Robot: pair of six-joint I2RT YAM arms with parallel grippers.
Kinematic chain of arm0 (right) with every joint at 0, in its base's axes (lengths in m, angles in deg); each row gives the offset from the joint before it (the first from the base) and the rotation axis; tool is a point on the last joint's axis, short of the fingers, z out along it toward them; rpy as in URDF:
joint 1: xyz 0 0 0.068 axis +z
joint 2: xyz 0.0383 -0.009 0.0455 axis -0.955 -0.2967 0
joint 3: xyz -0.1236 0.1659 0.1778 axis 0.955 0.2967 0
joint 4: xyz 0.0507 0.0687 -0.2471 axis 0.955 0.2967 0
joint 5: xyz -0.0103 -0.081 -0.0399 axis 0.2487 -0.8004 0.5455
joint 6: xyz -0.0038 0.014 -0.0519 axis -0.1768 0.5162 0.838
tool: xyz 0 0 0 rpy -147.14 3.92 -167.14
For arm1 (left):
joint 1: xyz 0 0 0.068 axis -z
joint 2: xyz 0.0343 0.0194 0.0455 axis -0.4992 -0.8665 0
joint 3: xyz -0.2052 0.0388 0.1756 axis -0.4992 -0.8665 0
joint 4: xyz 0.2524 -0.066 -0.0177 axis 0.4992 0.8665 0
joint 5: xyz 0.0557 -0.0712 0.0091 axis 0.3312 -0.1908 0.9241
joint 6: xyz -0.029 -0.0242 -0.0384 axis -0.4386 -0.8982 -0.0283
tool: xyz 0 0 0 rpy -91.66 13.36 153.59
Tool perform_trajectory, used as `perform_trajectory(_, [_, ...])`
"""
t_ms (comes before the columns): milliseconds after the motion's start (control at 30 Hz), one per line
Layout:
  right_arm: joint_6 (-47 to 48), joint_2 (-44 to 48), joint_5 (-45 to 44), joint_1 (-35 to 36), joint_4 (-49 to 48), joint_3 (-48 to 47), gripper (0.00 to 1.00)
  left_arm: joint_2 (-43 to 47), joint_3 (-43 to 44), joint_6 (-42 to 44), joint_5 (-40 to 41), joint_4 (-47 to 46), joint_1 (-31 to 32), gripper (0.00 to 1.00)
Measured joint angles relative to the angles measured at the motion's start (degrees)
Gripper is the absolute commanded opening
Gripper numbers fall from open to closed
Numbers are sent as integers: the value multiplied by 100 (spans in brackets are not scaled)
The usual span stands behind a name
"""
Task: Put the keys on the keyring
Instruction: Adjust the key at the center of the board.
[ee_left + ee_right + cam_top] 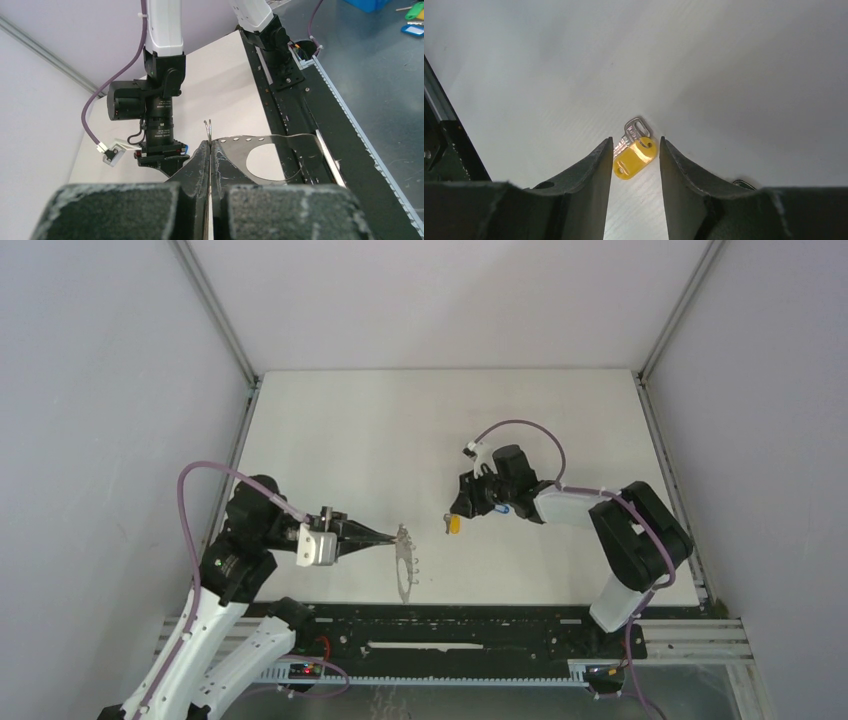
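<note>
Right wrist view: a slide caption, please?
Open right gripper framing a yellow-headed key lying on the white table.

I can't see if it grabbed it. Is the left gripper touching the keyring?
Touching. The left wrist view shows the left gripper pinched shut on the edge of the keyring, with no gap between them.

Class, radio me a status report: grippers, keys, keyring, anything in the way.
Left gripper shut on the keyring. Right gripper open, yellow key on the table between its fingers, not gripped. Nothing seen blocking.
</note>
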Motion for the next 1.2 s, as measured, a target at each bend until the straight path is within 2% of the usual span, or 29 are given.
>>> perform_trajectory(333, [144, -452, 79, 17, -2, -28, 44, 0, 0, -31, -2, 0, 0, 0])
perform_trajectory(833, [227, -621, 44, 44, -85, -131, 38, 0, 0, -44, -4, 0, 0, 0])
perform_trajectory(1000, [278, -660, 55, 44, -107, -146, 29, 0, 0, -50, -2, 0, 0, 0])
perform_trajectory(1200, [321, -715, 160, 44, -107, -155, 9, 0, 0, -55, 2, 2, 0, 0])
